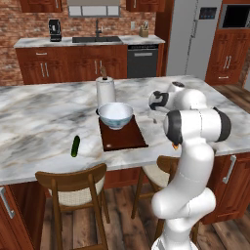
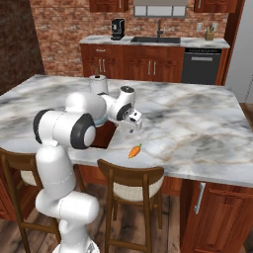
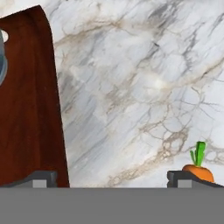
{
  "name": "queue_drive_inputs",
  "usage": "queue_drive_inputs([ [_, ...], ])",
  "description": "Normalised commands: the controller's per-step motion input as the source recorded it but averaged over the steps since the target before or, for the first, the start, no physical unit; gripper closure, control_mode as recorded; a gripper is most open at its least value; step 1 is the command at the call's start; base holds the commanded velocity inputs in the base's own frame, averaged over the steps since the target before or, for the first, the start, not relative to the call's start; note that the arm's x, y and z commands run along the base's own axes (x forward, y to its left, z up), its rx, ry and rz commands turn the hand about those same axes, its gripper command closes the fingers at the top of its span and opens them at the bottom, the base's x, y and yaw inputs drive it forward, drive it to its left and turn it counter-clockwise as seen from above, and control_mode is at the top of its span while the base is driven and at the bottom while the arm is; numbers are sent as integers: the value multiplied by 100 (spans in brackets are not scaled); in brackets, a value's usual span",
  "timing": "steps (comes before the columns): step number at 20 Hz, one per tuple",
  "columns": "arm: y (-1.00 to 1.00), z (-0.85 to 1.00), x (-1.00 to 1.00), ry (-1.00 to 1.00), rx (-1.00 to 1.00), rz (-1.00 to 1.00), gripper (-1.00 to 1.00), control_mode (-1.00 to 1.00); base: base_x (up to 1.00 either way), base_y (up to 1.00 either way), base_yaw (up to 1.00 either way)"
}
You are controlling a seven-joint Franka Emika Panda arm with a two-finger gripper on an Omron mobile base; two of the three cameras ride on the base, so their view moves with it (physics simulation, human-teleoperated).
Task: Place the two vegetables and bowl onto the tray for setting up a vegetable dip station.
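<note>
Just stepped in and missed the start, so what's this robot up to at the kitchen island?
It is loading a tray on the marble counter for a vegetable dip station. The bowl already sits on the tray's far end. The cucumber lies on the counter to the tray's left, and the carrot lies on the counter on the tray's other side, near the front edge. The gripper hangs open and empty above the counter between tray and carrot, so both vegetables are yet to be placed.

bowl point(image 1: 115, 115) on tray point(image 1: 124, 138) | cucumber point(image 1: 75, 146), carrot point(image 2: 134, 151) on counter
</note>
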Motion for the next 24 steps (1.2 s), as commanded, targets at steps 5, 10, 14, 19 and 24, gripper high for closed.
queue_drive_inputs([
  [5, -16, -21, -6, 2, 0, 6, -100, -100, 0, 0, 0],
  [10, -14, -13, -1, 12, -1, 0, -100, -100, 0, 0, 0],
  [14, -11, -8, 2, 25, -4, -1, -100, -100, 0, 0, 0],
  [19, -13, -3, 0, 24, -4, -1, -100, -100, 0, 0, 0],
  [24, -18, -3, -8, 18, -1, 0, -100, -100, 0, 0, 0],
])
